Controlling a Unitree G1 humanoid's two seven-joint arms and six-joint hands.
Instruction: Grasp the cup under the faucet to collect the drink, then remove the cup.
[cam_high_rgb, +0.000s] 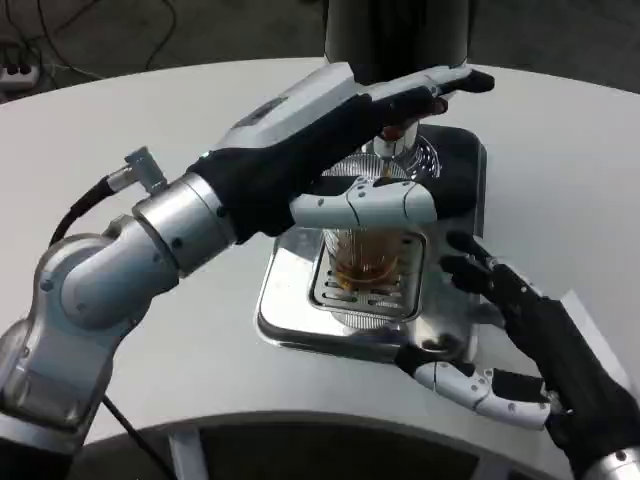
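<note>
With your left hand (385, 150) open and clear of the part-filled cup (368, 255) and right hand (510, 340) spread empty, lift the cup level once gripped, or drink spills onto the tray (290, 310).

One camera in use, mounted high on the robot's head or chest, facing forward and steeply down onto the white table (120, 140). It sits close: the left forearm (150, 250) crosses most of the frame from the lower left, and the right hand (520, 340) enters at the lower right corner. The drink machine (395, 30) stands at top centre (its upper part cut off by the frame edge), its metal drip tray (290, 320) near mid-frame. Dark floor (150, 30) lies beyond the table's far edge.
</note>
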